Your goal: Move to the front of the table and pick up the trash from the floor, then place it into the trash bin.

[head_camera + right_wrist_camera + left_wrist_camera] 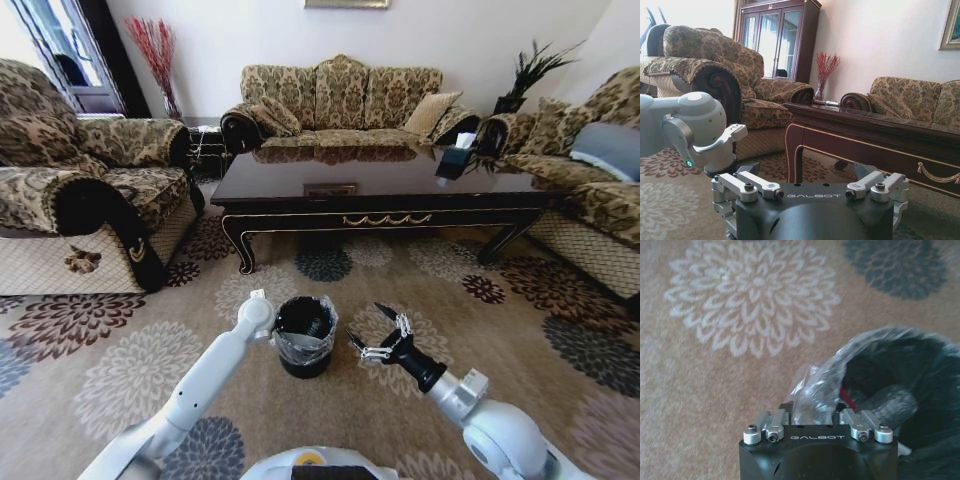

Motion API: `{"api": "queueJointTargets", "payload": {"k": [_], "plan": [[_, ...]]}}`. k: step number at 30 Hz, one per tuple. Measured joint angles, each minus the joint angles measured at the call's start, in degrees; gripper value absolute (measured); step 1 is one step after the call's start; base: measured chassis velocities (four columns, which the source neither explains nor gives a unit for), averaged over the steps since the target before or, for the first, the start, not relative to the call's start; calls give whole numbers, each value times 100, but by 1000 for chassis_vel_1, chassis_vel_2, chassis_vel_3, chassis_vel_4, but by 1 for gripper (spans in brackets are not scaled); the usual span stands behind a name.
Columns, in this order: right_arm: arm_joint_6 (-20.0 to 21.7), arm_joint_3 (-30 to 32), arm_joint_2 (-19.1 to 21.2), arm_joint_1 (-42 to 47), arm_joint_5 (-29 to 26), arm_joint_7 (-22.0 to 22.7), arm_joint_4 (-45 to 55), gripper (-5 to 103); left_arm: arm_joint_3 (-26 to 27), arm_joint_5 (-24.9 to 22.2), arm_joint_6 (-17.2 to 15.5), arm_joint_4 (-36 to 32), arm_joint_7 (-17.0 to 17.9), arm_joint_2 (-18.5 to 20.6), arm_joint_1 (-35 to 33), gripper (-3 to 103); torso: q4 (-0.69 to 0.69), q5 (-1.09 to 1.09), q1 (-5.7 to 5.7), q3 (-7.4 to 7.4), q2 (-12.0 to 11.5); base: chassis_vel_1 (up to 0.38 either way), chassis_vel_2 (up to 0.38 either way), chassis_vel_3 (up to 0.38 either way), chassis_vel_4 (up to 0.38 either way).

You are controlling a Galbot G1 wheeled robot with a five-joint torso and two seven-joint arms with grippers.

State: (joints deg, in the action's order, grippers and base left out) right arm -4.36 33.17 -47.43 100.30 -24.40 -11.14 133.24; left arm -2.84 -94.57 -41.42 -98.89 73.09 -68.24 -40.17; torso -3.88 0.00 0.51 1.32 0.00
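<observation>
The black trash bin (300,352) with its clear bag stands on the carpet right in front of me, short of the dark table (380,188). My left gripper (257,312) points down at the bin's left rim. In the left wrist view my left gripper (814,407) is partly open, and crinkled clear bag plastic (815,382) lies between the fingers. Inside the bin (925,365) lies a greyish clear bottle (890,405) with a red cap (846,399). My right gripper (365,325) hovers open and empty just right of the bin.
Sofas flank the table on the left (90,190), at the back (340,100) and on the right (590,190). A dark tissue box (455,155) sits on the tabletop. Patterned carpet (130,370) lies open around the bin. The table's leg (792,155) stands ahead of my right gripper (812,189).
</observation>
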Motion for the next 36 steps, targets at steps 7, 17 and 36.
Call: {"api": "queueJointTargets", "payload": {"k": [7, 17, 36], "plan": [[0, 41, -2, 11, 2, -1, 17, 100, 92, 10, 12, -640, -17, 288, -144, 64, 0, 0, 0, 0, 0, 0, 0, 0, 0], [-48, 281, -360, -152, -236, 181, -278, 100, 902, 1909, 283, -1809, -1498, 1174, -1362, 98, 1, -1, 0, 0, 0, 0, 0, 0, 0], [-816, 1144, -1492, -419, -561, 137, -1641, 100, 3720, 6462, 3369, -2827, -5538, 1321, -4871, 100, -2, 0, 0, 0, 1, 0, 0, 0, 0]]}}
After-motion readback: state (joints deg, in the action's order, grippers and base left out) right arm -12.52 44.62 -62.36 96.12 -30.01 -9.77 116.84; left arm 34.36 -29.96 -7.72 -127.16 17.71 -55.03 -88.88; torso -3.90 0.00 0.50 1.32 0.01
